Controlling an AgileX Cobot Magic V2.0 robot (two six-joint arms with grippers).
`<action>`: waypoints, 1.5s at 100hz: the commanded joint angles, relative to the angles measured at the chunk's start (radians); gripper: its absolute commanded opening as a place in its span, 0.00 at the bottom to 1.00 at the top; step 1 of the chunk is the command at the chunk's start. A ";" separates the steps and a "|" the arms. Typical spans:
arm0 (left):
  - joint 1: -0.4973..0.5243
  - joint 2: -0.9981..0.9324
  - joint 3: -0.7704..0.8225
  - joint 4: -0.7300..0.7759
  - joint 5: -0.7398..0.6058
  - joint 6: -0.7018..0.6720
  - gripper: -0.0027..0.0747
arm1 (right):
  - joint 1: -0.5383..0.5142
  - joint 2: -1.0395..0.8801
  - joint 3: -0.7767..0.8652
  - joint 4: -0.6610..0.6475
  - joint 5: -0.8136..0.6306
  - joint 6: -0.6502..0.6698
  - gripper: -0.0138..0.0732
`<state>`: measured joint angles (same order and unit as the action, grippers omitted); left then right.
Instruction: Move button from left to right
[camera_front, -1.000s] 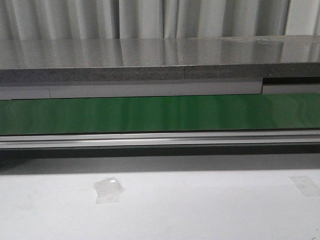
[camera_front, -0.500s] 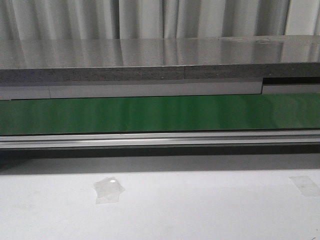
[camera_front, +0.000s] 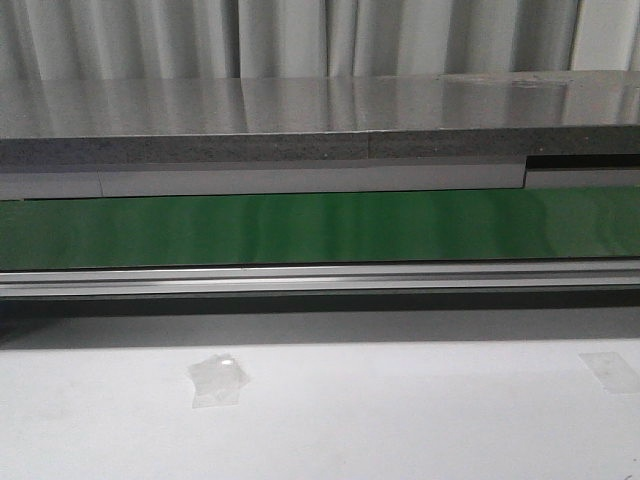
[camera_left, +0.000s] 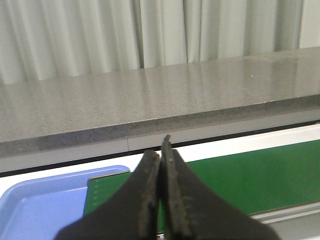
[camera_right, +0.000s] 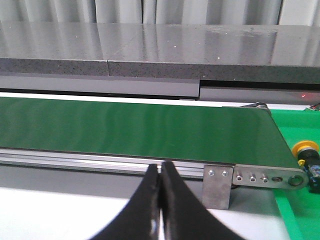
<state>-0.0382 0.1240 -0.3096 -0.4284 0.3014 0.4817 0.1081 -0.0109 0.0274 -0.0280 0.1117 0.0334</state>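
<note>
A green conveyor belt (camera_front: 320, 228) runs across the front view behind a white table (camera_front: 400, 420), with a grey stone-look counter (camera_front: 300, 120) and pale curtains (camera_front: 300, 35) beyond it; two patches of clear tape (camera_front: 217, 380) lie on the table. Neither arm shows in that view. In the left wrist view the left gripper (camera_left: 161, 155) has its jaws pressed together, holding nothing, above the belt's end beside a blue tray (camera_left: 40, 205). In the right wrist view the right gripper (camera_right: 159, 175) also has its jaws together and empty. The button (camera_right: 307, 159), yellow cap on a black body, sits on a green surface (camera_right: 295, 210) just past the belt's end roller, at the picture's edge.
</note>
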 joint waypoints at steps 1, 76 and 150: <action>-0.009 0.013 -0.026 0.070 -0.080 -0.049 0.01 | 0.000 -0.019 -0.016 0.001 -0.073 -0.010 0.08; -0.009 -0.161 0.277 0.428 -0.293 -0.463 0.01 | 0.000 -0.019 -0.016 0.001 -0.073 -0.010 0.08; -0.009 -0.161 0.354 0.428 -0.392 -0.489 0.01 | 0.000 -0.019 -0.016 0.001 -0.074 -0.010 0.08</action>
<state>-0.0382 -0.0038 -0.0011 0.0000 -0.0067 0.0000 0.1081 -0.0109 0.0274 -0.0280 0.1135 0.0334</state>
